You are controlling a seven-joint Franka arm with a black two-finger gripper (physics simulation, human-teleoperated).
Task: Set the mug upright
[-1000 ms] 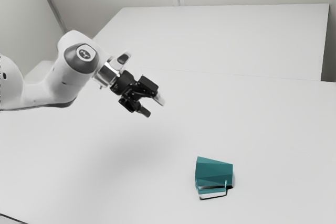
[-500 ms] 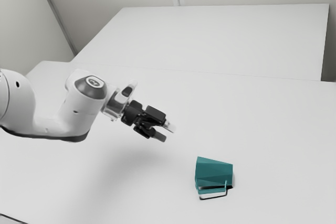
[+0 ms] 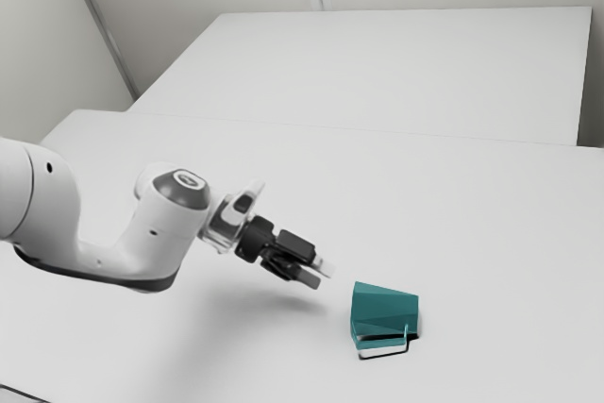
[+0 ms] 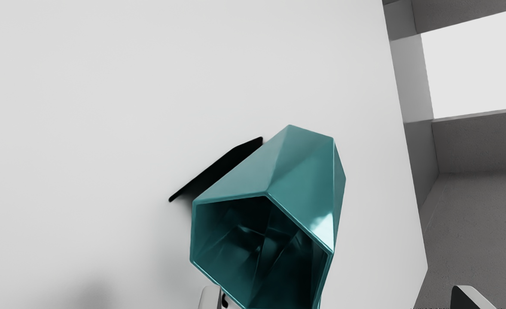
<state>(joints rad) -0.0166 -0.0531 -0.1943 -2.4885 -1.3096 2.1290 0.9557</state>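
Observation:
In the exterior view my gripper (image 3: 319, 277) hangs above the table, just to the left of the teal faceted mug (image 3: 384, 310). The mug lies on its side, its handle toward the exterior view's bottom edge. In the wrist view the mug (image 4: 302, 171) turns its open mouth toward my hand. My gripper (image 4: 339, 298) is open there, its two fingertips wide apart. One fingertip overlaps the lower rim of the mouth in that view; whether they touch I cannot tell.
The mug rests on a wide white table (image 3: 491, 233). Another white surface (image 3: 406, 73) lies beyond it at the back. In the wrist view a table edge runs past the mug, with a grey floor (image 4: 476, 223) beyond.
My arm has come down and toward the exterior view's right, bringing the gripper close to the mug. The mug has stayed where it was.

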